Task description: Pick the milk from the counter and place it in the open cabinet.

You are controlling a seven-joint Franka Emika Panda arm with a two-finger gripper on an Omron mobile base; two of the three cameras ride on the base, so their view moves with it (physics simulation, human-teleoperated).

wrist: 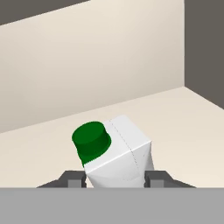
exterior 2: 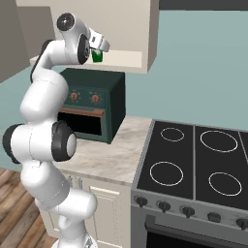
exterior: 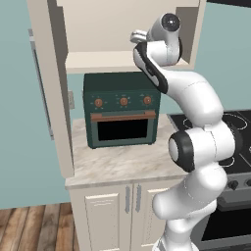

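The glossy white, rounded-segment robot arm (exterior: 196, 147) has bulbous links joined by black ring-shaped bands. A round dark glassy cap closes its topmost joint. Its small grey-white gripper (exterior 2: 98, 43) ends in dark grey blocky fingertips (wrist: 158, 178).

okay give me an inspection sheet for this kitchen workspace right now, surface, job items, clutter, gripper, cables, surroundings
Surface: small marble counter, bare except for the oven.
Job's things: milk held at the mouth of the open cabinet, over its bare shelf; green cap tilted to one side.
Clutter: nothing seen.
Grippers: gripper raised to the cabinet, fingers closed on both sides of the carton.
Cables: nothing seen.
Surroundings: dark green oven, black stovetop with knobs, cream base cabinet, teal wall, wood floor.
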